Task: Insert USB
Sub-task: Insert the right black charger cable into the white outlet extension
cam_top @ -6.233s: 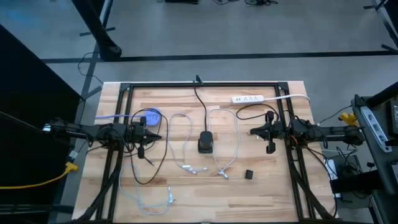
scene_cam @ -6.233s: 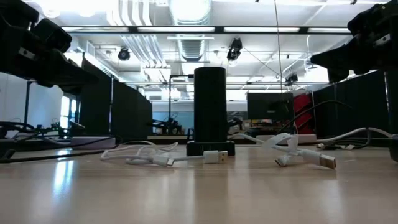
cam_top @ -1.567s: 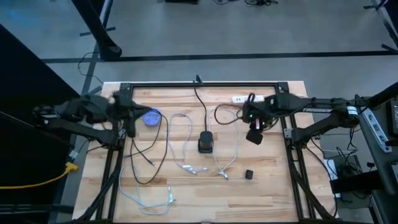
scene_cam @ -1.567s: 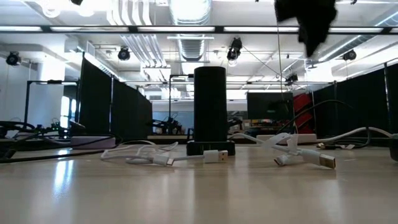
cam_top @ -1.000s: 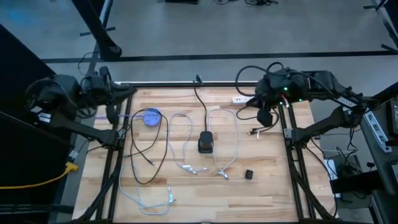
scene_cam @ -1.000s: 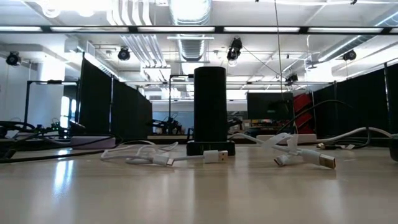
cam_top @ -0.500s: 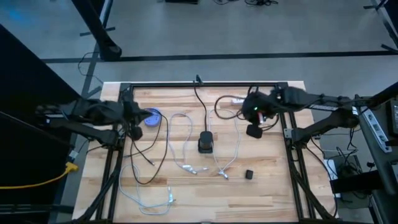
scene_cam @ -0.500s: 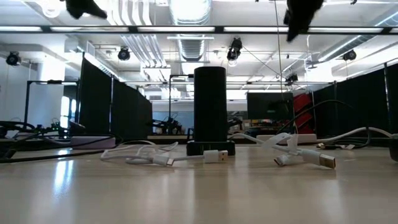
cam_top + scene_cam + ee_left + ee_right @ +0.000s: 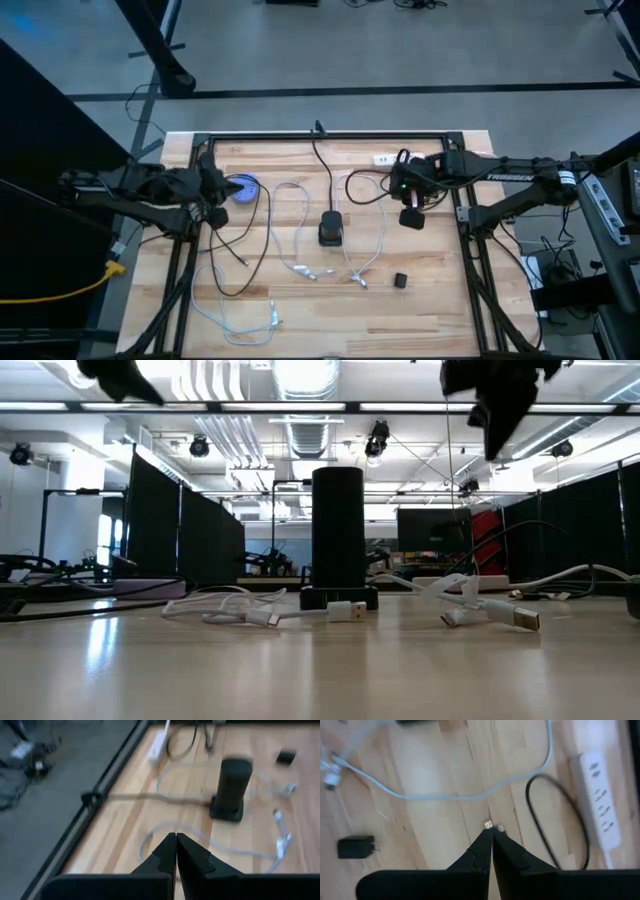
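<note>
Both grippers are clenched on nothing and held above the table (image 9: 420, 300): left gripper (image 9: 218, 203) near the blue disc (image 9: 243, 189), right gripper (image 9: 411, 212) near the power strip (image 9: 396, 158). White USB cables (image 9: 300, 262) are left lying around the black upright hub (image 9: 331, 229) at mid-table.

On the wooden table (image 9: 430, 310): one black charging tower (image 9: 330, 229), one white power strip (image 9: 384, 159), one small black adapter (image 9: 400, 281), one blue disc (image 9: 243, 189), several white USB cables (image 9: 300, 268), three black cords (image 9: 245, 262).

Grey floor (image 9: 400, 50), probably black partitions (image 9: 210, 540).
</note>
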Robot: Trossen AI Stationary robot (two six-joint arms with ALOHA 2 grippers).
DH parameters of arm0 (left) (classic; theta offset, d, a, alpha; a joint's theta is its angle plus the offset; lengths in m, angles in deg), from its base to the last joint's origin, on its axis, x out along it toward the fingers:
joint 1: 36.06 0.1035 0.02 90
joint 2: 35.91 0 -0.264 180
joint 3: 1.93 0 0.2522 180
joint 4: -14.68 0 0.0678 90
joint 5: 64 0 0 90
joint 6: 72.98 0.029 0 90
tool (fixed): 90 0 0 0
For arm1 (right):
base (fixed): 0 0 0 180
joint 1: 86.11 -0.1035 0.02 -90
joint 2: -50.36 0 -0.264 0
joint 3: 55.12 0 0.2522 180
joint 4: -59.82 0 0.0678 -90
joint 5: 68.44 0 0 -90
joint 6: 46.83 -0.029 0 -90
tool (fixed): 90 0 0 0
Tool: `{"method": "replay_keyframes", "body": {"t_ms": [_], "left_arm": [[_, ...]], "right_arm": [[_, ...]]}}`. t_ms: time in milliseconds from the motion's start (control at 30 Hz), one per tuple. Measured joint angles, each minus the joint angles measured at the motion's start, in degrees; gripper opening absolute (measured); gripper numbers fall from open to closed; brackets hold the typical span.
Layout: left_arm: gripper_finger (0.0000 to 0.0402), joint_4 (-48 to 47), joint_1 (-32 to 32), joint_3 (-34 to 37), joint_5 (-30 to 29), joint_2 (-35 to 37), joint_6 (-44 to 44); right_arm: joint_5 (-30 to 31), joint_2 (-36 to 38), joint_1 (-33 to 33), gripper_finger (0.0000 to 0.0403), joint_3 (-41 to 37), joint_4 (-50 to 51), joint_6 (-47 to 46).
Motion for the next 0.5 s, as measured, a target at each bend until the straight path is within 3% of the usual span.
{"method": "replay_keyframes", "body": {"t_ms": [500], "left_arm": [[0.0000, 2.4, 0.0, -28.8, -0.2, -2.2, 5.0]], "right_arm": [[4.7, 0.3, 0.0, 0.0000, 29.4, -2.9, 6.4]]}}
